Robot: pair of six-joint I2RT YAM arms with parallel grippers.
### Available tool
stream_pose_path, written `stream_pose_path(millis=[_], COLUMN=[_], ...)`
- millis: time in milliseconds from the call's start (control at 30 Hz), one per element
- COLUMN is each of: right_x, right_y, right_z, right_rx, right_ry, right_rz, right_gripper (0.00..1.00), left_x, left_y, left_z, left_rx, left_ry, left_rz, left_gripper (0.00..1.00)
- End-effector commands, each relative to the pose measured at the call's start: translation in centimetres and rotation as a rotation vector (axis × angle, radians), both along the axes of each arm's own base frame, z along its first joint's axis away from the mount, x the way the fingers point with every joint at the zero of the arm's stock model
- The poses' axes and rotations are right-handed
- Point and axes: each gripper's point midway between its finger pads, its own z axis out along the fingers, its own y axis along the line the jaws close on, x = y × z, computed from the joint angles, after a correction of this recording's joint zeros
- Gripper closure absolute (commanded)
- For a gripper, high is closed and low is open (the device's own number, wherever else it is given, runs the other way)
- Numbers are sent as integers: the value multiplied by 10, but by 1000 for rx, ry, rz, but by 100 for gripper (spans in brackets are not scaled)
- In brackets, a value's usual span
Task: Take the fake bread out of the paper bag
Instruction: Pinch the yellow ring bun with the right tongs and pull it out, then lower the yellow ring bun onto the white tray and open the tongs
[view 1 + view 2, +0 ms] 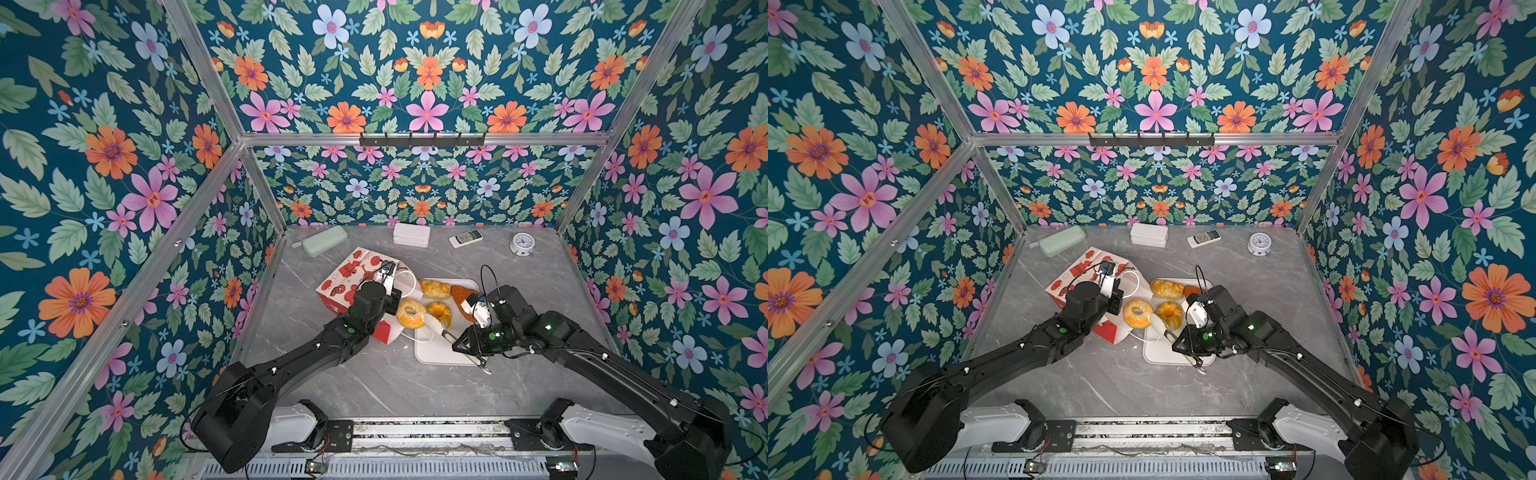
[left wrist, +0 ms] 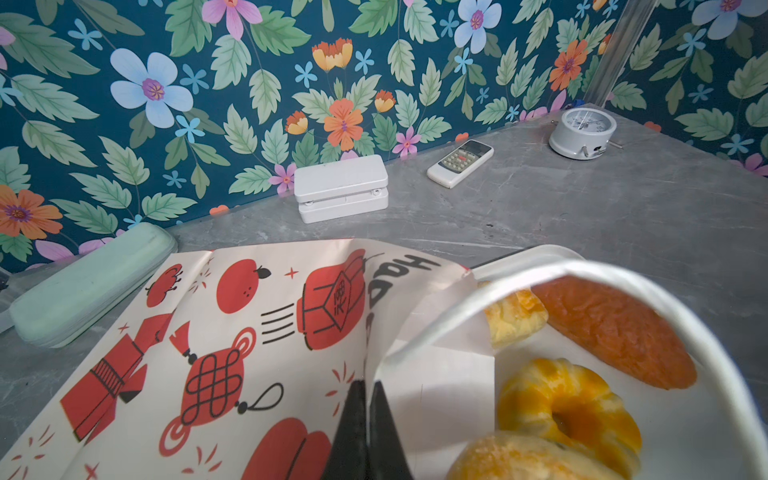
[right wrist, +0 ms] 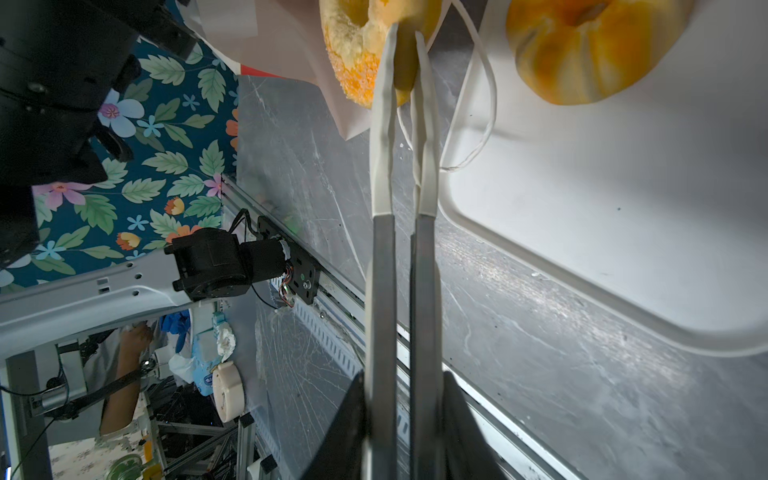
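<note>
The paper bag (image 1: pixel 345 278) (image 2: pixel 249 332) lies on its side, mouth towards the white tray (image 1: pixel 440 353). My left gripper (image 2: pixel 366 384) (image 1: pixel 392 300) is shut on the bag's upper mouth edge. My right gripper (image 3: pixel 405 376) (image 1: pixel 467 347) is shut on metal tongs (image 3: pixel 403 249) (image 1: pixel 440 330), whose white tips pinch the rim of the ring bagel (image 1: pixel 409 312) (image 3: pixel 357 54) at the bag's mouth, beside the tray's left edge. On the tray lie the fluted bun (image 1: pixel 439 311) (image 2: pixel 565 399), a yellow roll (image 1: pixel 434 289) and a darker orange pastry (image 1: pixel 461 297) (image 2: pixel 615 332).
Along the back wall stand a mint green case (image 1: pixel 324 241), a white box (image 1: pixel 411 235), a remote (image 1: pixel 465 239) and a small white clock (image 1: pixel 522 243). The bag's cord handle (image 2: pixel 623 282) loops over the tray. Flowered walls close in three sides.
</note>
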Motion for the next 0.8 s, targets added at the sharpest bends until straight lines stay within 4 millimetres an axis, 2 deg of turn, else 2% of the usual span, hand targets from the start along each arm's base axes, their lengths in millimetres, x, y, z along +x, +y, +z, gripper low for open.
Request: stream_pose_path(millis=[0, 200, 400, 600, 767], right_x=[-9, -29, -47, -62, -65], right_y=[-16, -48, -77, -96, -98], right_z=[-3, 0, -10, -23, -39], right_rx=[-43, -78, -115, -130, -146], right_ry=[-1, -10, 22, 68, 106], right_rz=[-31, -115, -221, -305, -319], right_gripper=[89, 88, 88, 88, 88], left_x=[5, 7, 6, 4, 2], left_y=[0, 4, 7, 9, 9], left_z=[12, 13, 16, 19, 20], left_rx=[-32, -31, -28, -36, -43], left_ry=[-34, -42, -57, -76, -83], left_rz=[25, 43, 54, 55, 47], left_gripper=[96, 96, 96, 96, 96])
